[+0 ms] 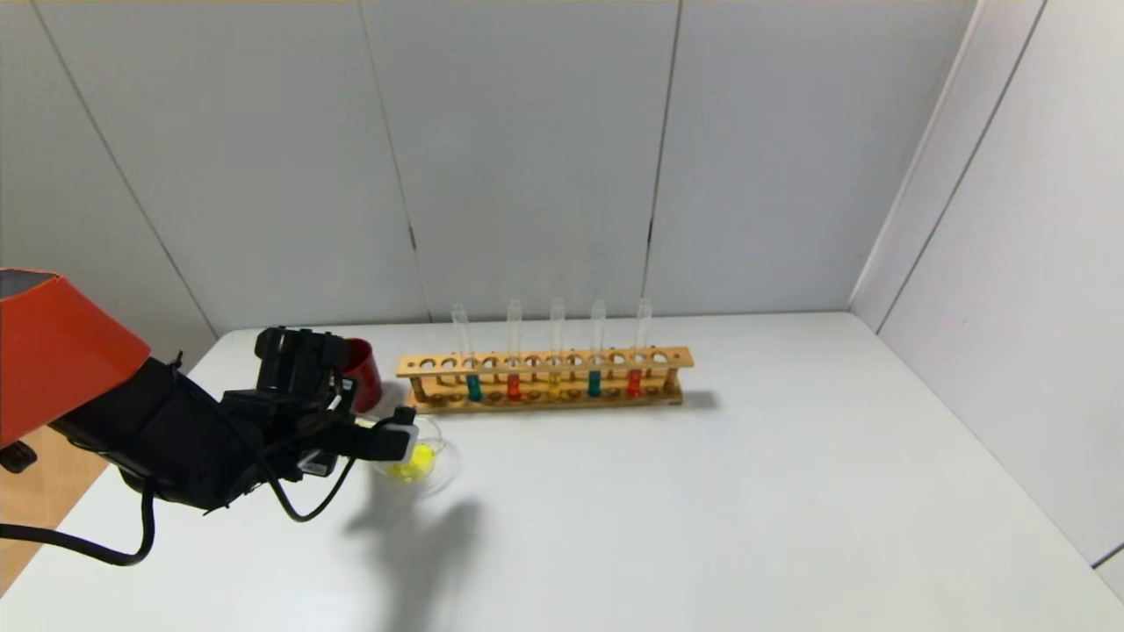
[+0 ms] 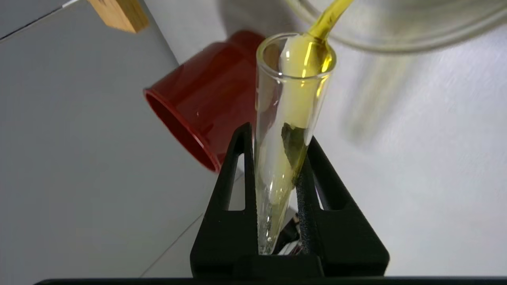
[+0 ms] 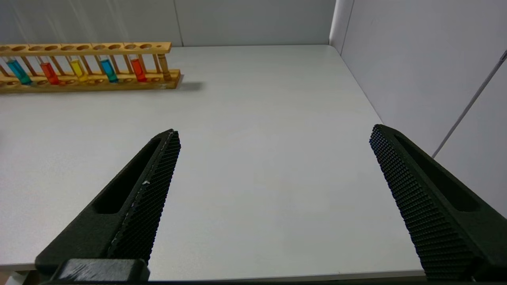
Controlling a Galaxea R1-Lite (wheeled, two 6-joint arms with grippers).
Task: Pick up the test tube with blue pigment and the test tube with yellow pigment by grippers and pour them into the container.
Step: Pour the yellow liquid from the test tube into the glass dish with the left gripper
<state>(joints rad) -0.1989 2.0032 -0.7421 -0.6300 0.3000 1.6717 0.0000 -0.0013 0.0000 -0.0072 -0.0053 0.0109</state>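
While tilted, yellow-streaked clear tube (image 2: pixel 291 118)

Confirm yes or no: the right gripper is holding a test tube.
No. In the right wrist view the right gripper stands wide open over the bare table, with nothing between its fingers.

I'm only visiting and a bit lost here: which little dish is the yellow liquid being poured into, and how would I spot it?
Find the long wooden rack of tubes on the white table, then go to its left end, where a dark red cup stands. Just in front of that cup is the container: low, clear glass, with yellow liquid pooled inside.
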